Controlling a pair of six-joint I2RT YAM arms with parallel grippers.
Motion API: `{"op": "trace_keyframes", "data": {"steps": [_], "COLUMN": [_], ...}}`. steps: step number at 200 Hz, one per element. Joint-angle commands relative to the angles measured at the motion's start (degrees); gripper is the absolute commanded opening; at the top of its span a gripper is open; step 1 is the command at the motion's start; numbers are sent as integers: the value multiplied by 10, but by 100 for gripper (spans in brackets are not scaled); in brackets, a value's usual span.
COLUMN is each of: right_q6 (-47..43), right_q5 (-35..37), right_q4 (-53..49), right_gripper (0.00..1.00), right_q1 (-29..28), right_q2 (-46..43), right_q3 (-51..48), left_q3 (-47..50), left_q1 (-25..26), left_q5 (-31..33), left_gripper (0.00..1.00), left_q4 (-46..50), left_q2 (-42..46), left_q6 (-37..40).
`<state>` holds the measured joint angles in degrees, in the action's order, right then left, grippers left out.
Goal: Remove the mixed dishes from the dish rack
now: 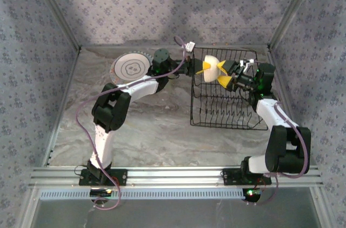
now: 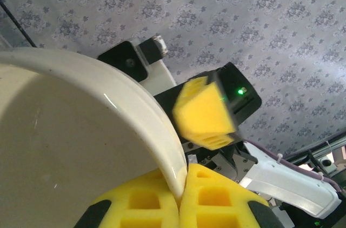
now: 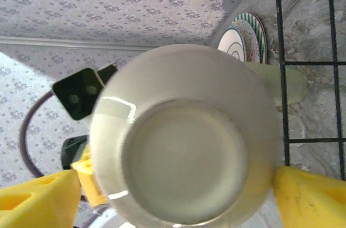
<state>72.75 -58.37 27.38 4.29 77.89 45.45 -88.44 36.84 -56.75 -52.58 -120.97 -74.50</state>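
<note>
A pale bowl (image 1: 212,71) hangs above the back left part of the black wire dish rack (image 1: 193,106). My left gripper (image 2: 181,185) is shut on the bowl's rim (image 2: 162,131), pinching it between both yellow fingers. In the top view this left gripper (image 1: 206,68) reaches in from the rack's left side. My right gripper (image 1: 227,78) faces the bowl from the right. In the right wrist view the bowl's base (image 3: 186,141) lies between the wide-apart yellow fingers of the right gripper (image 3: 173,198), which is open.
Round plates (image 1: 131,67) lie stacked on the table at the back left, and a white plate with grey rings is on top. They also appear in the right wrist view as plates (image 3: 243,36) beyond the rack wires (image 3: 280,76). Rack tines (image 1: 227,109) stand below the bowl.
</note>
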Motion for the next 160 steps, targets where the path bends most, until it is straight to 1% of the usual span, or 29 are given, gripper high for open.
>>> {"op": "trace_keyframes", "data": {"steps": [1,21,30,40,53,69,78,91,96,99,108,129,150,160], "right_q6": [-9,-37,-63,-112,-199,-306,-340,-362,-363,-382,-405,-446,-483,-499], "right_q5": [-13,-12,-7,8,50,124,162,198,208,216,247,319,385,418], "right_q4": [21,-27,-68,-132,-252,-392,-438,-471,-478,-484,-505,-545,-573,-585], "right_gripper": [100,100,100,100,100,100,100,100,100,100,100,99,100,100], "right_q1": [-1,0,1,0,-2,-11,-16,-21,-22,-23,-31,-53,-83,-99], "right_q2": [-37,-55,-66,-81,-103,-128,-142,-164,-170,-175,-188,-207,-215,-218], "right_q3": [8,22,32,46,74,115,128,136,138,139,146,156,163,165], "left_q3": [-12,-18,-20,-24,-29,-31,-30,-26,-25,-24,-21,-30,-29,-43], "left_q1": [-2,-3,-4,-4,-6,-9,-10,-12,-14,-15,-17,-21,-26,-28], "left_q5": [6,7,6,6,6,5,5,7,8,8,14,49,114,172], "left_gripper": [0,0,0,0,0,0,0,0,0,0,0,0,0,0], "left_q4": [-29,-25,-24,-23,-23,-13,9,57,82,98,152,364,545,659], "left_q2": [-4,-5,-5,-3,0,17,34,66,81,90,120,197,279,310], "left_q6": [-3,-3,-3,-5,-9,-4,11,49,67,79,123,259,374,426]}}
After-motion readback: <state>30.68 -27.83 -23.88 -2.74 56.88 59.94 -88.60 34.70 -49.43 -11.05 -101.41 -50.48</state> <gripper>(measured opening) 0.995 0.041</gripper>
